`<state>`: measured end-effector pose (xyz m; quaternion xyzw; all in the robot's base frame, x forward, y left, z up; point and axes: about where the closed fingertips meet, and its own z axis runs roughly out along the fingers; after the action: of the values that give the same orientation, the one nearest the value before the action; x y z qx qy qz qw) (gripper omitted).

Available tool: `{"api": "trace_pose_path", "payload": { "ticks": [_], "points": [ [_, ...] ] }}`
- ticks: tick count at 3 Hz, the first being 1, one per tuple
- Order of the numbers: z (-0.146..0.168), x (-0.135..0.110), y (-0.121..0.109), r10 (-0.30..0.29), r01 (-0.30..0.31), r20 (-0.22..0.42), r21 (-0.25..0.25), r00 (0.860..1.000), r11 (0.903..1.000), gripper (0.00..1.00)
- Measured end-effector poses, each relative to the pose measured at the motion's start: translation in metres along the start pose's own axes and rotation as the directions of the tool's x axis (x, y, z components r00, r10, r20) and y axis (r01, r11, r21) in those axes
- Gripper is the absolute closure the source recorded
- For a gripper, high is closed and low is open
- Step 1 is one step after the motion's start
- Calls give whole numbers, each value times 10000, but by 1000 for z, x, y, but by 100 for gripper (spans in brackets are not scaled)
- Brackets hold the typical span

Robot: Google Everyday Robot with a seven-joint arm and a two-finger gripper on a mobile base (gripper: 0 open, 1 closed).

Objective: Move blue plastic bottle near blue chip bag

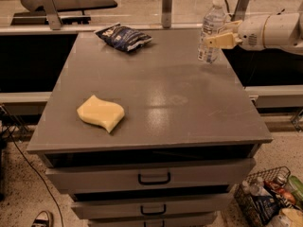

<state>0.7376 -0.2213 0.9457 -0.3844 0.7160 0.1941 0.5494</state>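
No legible text or labels.

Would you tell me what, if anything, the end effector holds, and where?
Over the table's far right edge, the end effector grips the blue plastic bottle around its labelled middle.

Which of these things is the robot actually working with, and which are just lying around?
In the job: blue plastic bottle, clamped in the gripper at the table's far right; blue chip bag.
Just lying about: yellow sponge on the table; wire basket and shoe on the floor.

Claw (211,41) around blue plastic bottle (213,18), far-right of table (165,93).
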Motion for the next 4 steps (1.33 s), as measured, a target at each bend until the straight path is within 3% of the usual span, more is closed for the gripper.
{"api": "trace_pose_path", "payload": {
  "ticks": [2, 4],
  "points": [
    [11, -2, 6, -8, 12, 175, -190, 9998, 9998, 100],
    [73, -15, 26, 62, 34, 1007, -952, 9949, 9955, 100]
  ]
}}
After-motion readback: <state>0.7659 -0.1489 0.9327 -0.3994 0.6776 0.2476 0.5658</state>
